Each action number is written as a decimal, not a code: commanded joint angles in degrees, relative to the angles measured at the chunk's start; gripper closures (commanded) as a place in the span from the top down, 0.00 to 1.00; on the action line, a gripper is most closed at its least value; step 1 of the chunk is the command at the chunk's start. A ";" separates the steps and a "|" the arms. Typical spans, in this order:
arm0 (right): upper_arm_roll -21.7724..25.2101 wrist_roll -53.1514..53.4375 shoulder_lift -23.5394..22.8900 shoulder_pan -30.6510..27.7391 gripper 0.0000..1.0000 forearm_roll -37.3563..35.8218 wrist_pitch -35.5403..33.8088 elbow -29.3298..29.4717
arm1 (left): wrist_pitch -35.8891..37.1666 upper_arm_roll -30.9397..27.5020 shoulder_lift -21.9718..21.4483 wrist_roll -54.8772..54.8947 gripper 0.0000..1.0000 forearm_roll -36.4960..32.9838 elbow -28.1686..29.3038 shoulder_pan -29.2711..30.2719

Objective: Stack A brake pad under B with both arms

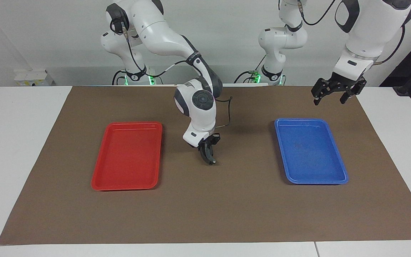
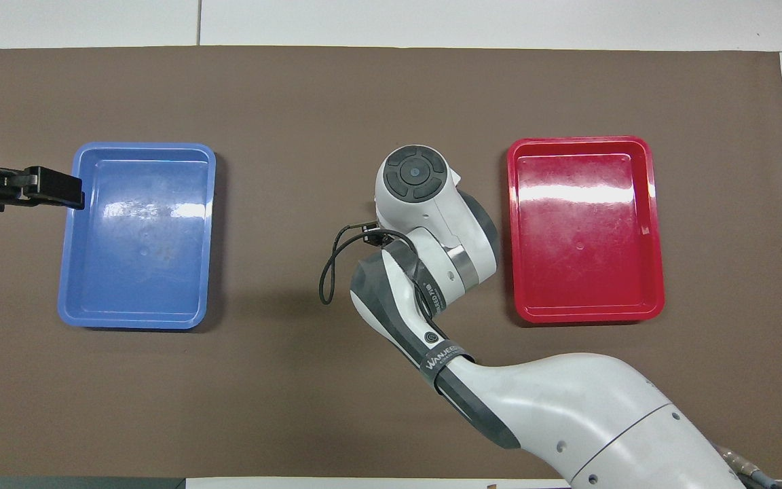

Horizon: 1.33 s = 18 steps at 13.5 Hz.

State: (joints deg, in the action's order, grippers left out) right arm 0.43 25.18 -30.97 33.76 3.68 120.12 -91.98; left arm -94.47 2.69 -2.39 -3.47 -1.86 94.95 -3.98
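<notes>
Centre of the facing frame, right gripper: pointed straight down with its tips at or just above the brown paper mat; it grips B.
At its tip: a small pale speck shows; it may be A brake pad, the short grey straight one, but that is only a guess. From overhead the wrist covers this spot.
B: the long black crescent pad shows in the right gripper's jaws.
Upper corner of the facing frame, left gripper: jaws spread wide, holding nothing, waiting in the air over the mat by the blue tray's robot-side corner.
Red plastic tray: mid-frame, toward the right arm's end, nothing in it.
Blue plastic tray: mid-frame, toward the left arm's end, nothing in it.
Step in hand: probably the right arm picking or placing B at mid-mat.
Next move calls for: a flat, settled grey pad, then B laid squarely on top.
</notes>
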 commanded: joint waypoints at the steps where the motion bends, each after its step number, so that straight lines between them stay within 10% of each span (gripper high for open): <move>1: 0.01 -1.36 2.14 0.34 0.00 0.89 0.03 -2.67 | 1.04 0.39 -0.34 0.05 1.00 0.63 0.33 0.64; 12: -0.51 -2.15 3.55 0.34 0.04 0.89 3.90 -7.43 | 1.22 0.21 -0.34 0.57 1.00 0.72 0.50 0.90; 13: -0.51 -2.15 3.55 0.34 0.11 0.97 3.90 -7.43 | 1.22 0.21 -0.34 0.49 1.00 0.63 0.50 0.90; 14: -0.51 -2.15 3.55 0.26 0.41 1.15 3.90 -7.34 | 1.22 0.21 -0.34 0.49 1.00 0.63 0.50 0.90; 15: -0.51 -1.98 3.55 0.34 0.99 1.15 3.98 -7.08 | 1.22 0.21 -0.34 0.49 1.00 0.72 0.50 0.90; 18: -0.51 -1.71 3.73 -0.62 1.00 1.06 2.50 -4.37 | 1.22 0.30 -0.34 0.49 1.00 0.63 0.50 0.90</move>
State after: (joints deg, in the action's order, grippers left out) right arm 0.15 24.34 -28.75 34.16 3.71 123.04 -96.74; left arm -93.83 2.67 -2.36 -3.46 -1.86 95.02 -3.66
